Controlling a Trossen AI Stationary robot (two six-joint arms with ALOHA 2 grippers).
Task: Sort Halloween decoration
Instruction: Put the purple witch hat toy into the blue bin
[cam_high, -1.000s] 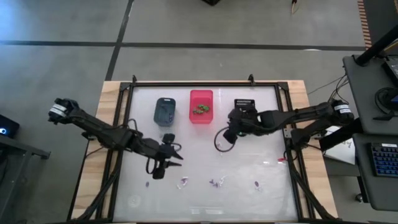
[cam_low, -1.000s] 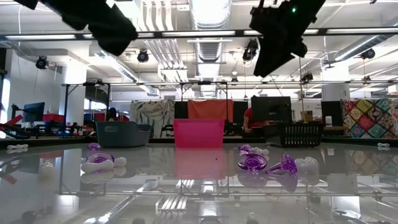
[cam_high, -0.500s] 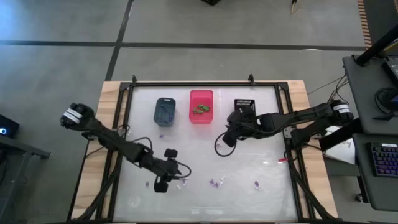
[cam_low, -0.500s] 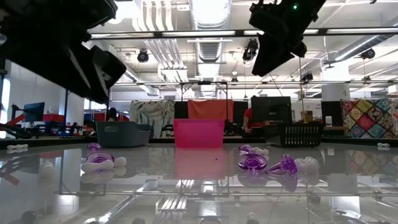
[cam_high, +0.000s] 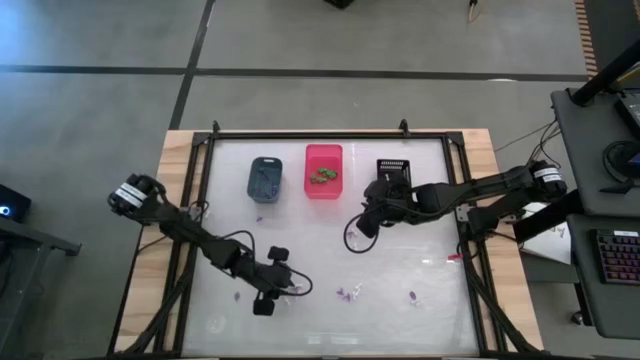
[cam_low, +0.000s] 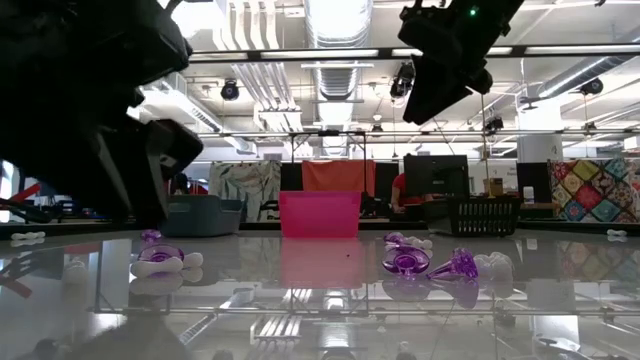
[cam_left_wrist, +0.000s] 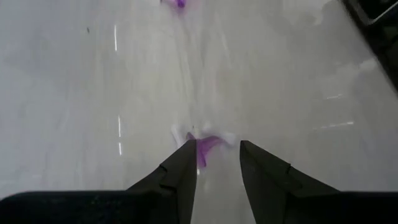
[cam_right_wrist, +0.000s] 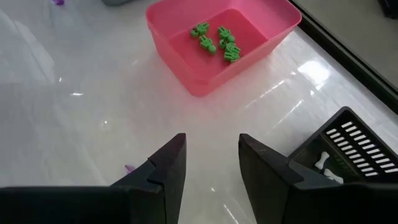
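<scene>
The Halloween decoration is small purple, white and green trinkets. Several lie on the table's near half, among them a purple-and-white one (cam_left_wrist: 206, 147) (cam_high: 297, 292). My left gripper (cam_left_wrist: 217, 149) (cam_high: 287, 289) is low over the table, open, with a fingertip on either side of that trinket. Two other purple pieces (cam_high: 348, 293) (cam_high: 412, 296) rest on the table to the right. Green trinkets (cam_right_wrist: 216, 37) lie in the pink bin (cam_high: 323, 170). My right gripper (cam_right_wrist: 211, 146) (cam_high: 364, 226) hangs open above the table's middle, holding nothing. My left gripper comes slanting down from the table's left, its open fingers on either side of the purple-and-white trinket, which lies flat on the table. The trinket's purple part (cam_left_wrist: 200, 149) sits right beside one fingertip (cam_left_wrist: 188, 152); whether they touch, I cannot tell.
A blue-grey bin (cam_high: 265, 178), the pink bin and a black slotted bin (cam_high: 393, 172) holding white pieces (cam_right_wrist: 326, 177) stand in a row at the far side. A purple piece (cam_high: 237, 296) lies near the left arm. A black frame (cam_high: 330, 133) rims the table.
My left gripper has dropped toward the table and gone toward the near edge and rightward, reaching the purple-and-white trinket with its fingers around it. The trinkets lie where they were.
</scene>
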